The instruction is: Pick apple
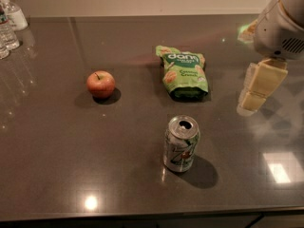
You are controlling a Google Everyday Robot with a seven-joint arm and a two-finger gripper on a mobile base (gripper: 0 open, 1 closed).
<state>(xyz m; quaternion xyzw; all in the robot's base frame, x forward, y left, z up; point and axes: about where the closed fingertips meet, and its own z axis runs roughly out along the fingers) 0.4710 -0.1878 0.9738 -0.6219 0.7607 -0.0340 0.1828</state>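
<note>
The apple (100, 83) is small, round and red with yellowish patches and a short dark stem. It sits upright on the dark table (71, 151), left of the middle. My gripper (250, 104) hangs above the table at the right side, pointing down. It is far to the right of the apple, past the green snack bag, and it holds nothing that I can see.
A green snack bag (183, 70) lies flat at the centre. An opened soda can (181, 144) stands in front of it. Clear bottles (9, 25) stand at the far left back corner. The table's front edge runs along the bottom.
</note>
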